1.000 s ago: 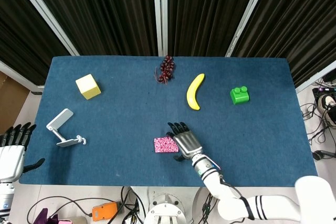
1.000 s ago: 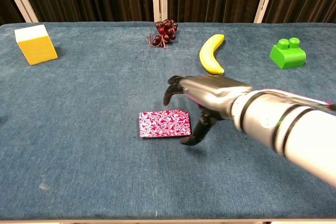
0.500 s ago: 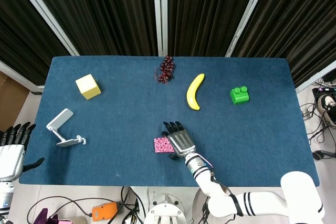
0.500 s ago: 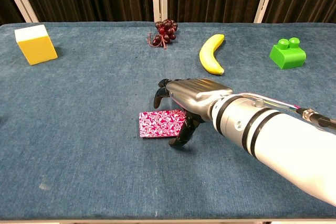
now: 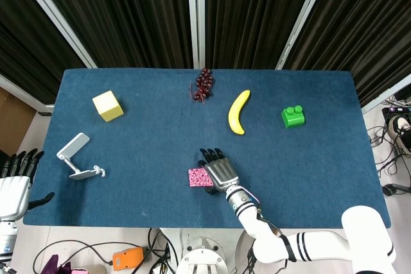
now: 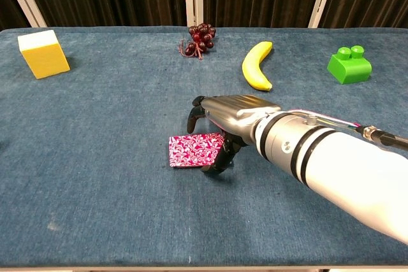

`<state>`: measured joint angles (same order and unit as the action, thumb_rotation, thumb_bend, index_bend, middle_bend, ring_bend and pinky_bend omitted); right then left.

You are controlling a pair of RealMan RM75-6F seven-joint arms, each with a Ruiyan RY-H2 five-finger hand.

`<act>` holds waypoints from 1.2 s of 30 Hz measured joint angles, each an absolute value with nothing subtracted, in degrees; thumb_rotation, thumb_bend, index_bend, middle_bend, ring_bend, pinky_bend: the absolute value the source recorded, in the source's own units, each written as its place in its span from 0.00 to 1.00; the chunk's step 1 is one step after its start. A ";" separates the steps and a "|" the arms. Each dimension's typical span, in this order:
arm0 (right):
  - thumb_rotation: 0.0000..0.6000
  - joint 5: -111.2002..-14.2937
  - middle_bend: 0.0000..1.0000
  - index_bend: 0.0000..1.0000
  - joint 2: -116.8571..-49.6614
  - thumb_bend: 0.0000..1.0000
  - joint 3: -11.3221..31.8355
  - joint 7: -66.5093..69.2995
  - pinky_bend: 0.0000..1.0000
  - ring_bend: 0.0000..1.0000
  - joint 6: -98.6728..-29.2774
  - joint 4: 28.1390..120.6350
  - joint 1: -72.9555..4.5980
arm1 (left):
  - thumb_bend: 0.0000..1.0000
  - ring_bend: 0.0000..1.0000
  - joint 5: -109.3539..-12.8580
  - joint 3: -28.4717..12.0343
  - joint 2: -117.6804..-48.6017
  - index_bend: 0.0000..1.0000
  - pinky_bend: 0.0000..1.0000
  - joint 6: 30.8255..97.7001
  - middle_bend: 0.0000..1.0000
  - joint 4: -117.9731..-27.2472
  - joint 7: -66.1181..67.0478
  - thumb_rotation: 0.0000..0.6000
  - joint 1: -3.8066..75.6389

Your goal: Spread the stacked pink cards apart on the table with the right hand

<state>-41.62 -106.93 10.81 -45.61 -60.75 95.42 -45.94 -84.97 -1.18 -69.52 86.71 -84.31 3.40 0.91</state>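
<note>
The stack of pink patterned cards (image 5: 196,177) (image 6: 192,150) lies flat near the table's front edge, at the middle. My right hand (image 5: 219,171) (image 6: 231,117) hovers palm down over the stack's right end and hides it in the head view. Its fingers (image 6: 194,114) bend down just beyond the far edge of the cards. Its thumb (image 6: 218,160) is at the stack's near edge. No card is lifted or separated. My left hand (image 5: 15,183) is off the table at the lower left, fingers spread and holding nothing.
On the blue table (image 5: 141,139) are a yellow cube (image 5: 107,106) (image 6: 43,53), dark grapes (image 5: 204,84) (image 6: 199,36), a banana (image 5: 238,111) (image 6: 257,65), a green brick (image 5: 293,116) (image 6: 349,64) and a white hinged clip-like object (image 5: 77,156) at the left.
My right hand has shifted left from beside the cards to over their right end, and the thumb has come to the stack's near edge. The cards have barely moved.
</note>
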 measured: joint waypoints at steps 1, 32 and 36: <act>1.00 -41.39 0.06 0.35 -106.86 0.41 10.79 -45.55 0.06 0.00 -60.73 95.49 -46.04 | 0.05 0.00 -84.96 -1.18 -69.53 0.09 0.01 86.70 0.06 -84.31 3.39 1.00 0.91; 1.00 -41.86 0.06 0.47 -105.94 0.49 9.84 -42.04 0.04 0.00 -62.09 95.95 -47.65 | 0.05 0.00 -84.90 -1.20 -69.70 0.09 0.01 86.76 0.06 -83.99 3.29 1.00 0.92; 1.00 -42.85 0.06 0.47 -104.41 0.49 10.23 -41.04 0.04 0.00 -62.76 97.18 -47.30 | 0.05 0.00 -85.03 -1.19 -69.60 0.09 0.01 86.85 0.06 -84.05 3.32 1.00 0.91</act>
<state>-42.85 -104.41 10.23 -41.04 -62.76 97.18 -47.30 -85.03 -1.19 -69.60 86.85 -84.05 3.32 0.91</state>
